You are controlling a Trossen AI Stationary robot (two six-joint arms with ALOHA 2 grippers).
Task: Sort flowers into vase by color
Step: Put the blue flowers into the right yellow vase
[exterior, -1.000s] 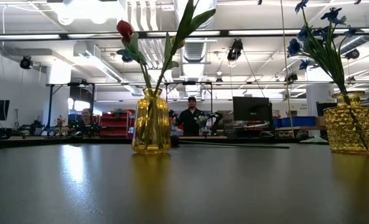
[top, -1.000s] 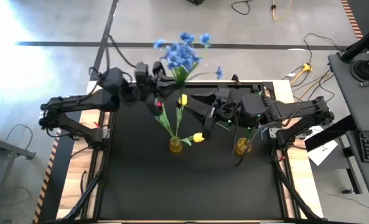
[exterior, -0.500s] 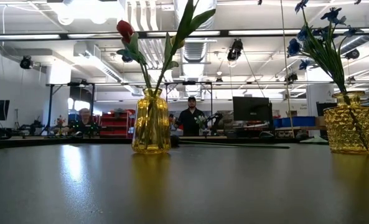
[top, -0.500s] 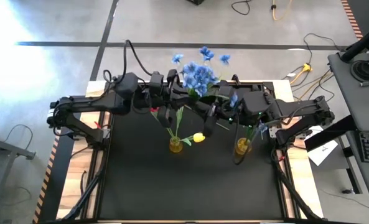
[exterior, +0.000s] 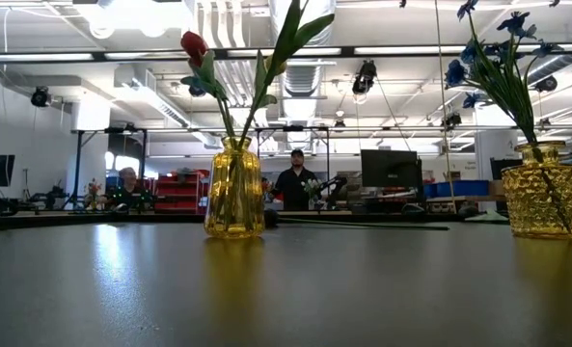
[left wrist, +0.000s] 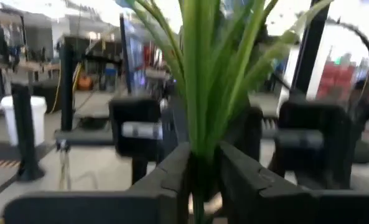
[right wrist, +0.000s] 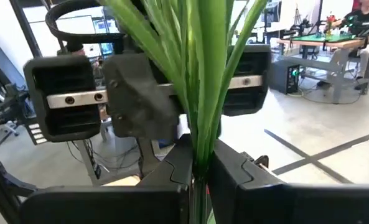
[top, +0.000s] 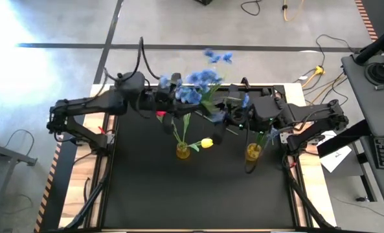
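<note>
A spray of small blue flowers (top: 201, 79) on green stems hangs above the table's far side between my two arms. My left gripper (left wrist: 203, 177) and my right gripper (right wrist: 200, 165) face each other, both shut on its stems. A yellow glass vase (top: 183, 151) stands on the table, a red tulip (exterior: 194, 46) and a yellow tulip (top: 206, 142) standing in it. A second yellow vase (top: 253, 152) to its right has blue flowers (exterior: 503, 58) standing in it. My left gripper has the bundle of green stems (left wrist: 200, 155) between its two fingers; the stems and leaves rise straight up out of the gap. The spray is lifted clear of the table. My right gripper pinches the same stem bundle (right wrist: 200, 146) between its two fingers, opposite my left gripper. The leaves fan out above its fingers, and the spray stays clear of the table.
The black tabletop (top: 198, 194) lies bare on the near side of both vases. A long thin stem (exterior: 363, 226) lies on the table behind the vases. People and workbenches show in the room beyond the table.
My left gripper has carried the blue spray toward the table's right edge, up to my right gripper. The blossoms have swung rightward and a little nearer with it. Both vases and their flowers have stayed put.
</note>
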